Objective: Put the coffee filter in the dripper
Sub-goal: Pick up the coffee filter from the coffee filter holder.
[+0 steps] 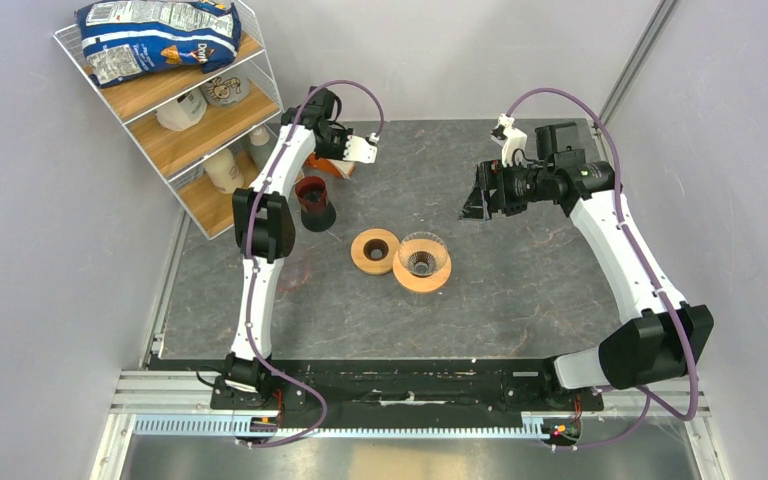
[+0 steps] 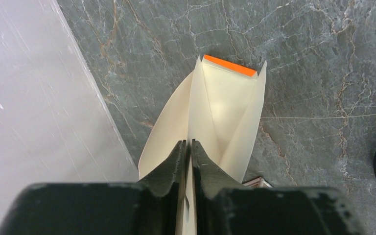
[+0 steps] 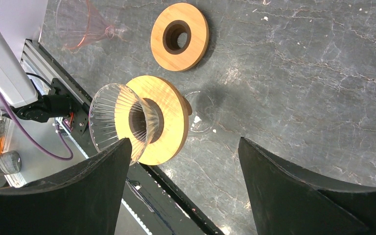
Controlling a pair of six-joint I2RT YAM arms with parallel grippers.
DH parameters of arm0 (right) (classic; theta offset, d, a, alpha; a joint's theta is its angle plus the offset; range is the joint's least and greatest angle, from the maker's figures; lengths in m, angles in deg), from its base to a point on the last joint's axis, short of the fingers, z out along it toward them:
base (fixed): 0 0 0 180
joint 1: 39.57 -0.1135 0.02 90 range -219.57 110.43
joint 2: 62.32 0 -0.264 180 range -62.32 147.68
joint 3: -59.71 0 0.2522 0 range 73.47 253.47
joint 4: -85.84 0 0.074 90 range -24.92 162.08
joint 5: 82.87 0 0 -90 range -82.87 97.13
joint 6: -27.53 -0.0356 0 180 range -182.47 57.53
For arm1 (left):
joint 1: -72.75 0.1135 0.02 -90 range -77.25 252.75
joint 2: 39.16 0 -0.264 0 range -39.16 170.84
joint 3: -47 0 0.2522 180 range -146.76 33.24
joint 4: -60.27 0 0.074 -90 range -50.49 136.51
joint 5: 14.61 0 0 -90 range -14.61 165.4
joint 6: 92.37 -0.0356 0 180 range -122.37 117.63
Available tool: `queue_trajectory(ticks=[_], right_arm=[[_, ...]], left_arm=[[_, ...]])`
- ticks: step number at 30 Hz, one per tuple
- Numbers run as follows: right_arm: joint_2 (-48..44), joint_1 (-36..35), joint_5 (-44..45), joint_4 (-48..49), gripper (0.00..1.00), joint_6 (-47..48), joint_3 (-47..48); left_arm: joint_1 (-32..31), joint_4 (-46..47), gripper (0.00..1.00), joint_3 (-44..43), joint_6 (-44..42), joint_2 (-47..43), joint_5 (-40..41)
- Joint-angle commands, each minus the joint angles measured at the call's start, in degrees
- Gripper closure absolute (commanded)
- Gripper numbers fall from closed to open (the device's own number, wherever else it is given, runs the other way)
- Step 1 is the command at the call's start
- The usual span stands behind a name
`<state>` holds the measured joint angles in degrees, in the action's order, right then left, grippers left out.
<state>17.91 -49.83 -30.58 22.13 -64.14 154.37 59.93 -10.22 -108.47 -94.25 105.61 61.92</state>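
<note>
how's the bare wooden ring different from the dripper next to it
The dripper has a ribbed clear glass cone seated in its wooden collar; the bare wooden ring has an empty hole. In the top view the bare wooden ring lies to the left, the dripper to the right. Both are round, light-brown wood, flat on the table.

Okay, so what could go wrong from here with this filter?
The left gripper pinches the coffee filter away from the orange packet edge, where several cream layers fan out; it might drag extra sheets or the packet. The bare wooden ring sits close beside the dripper, so the filter could land in the wrong one.
</note>
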Motion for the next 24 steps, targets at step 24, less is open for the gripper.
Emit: queue_trajectory(ticks=[24], right_arm=[[-0.99, 0.32, -3.23, 4.88, 0.10, -1.40, 3.34]], left_arm=[[-0.06, -3.92, 0.98, -1.35, -3.72, -17.57, -9.24]])
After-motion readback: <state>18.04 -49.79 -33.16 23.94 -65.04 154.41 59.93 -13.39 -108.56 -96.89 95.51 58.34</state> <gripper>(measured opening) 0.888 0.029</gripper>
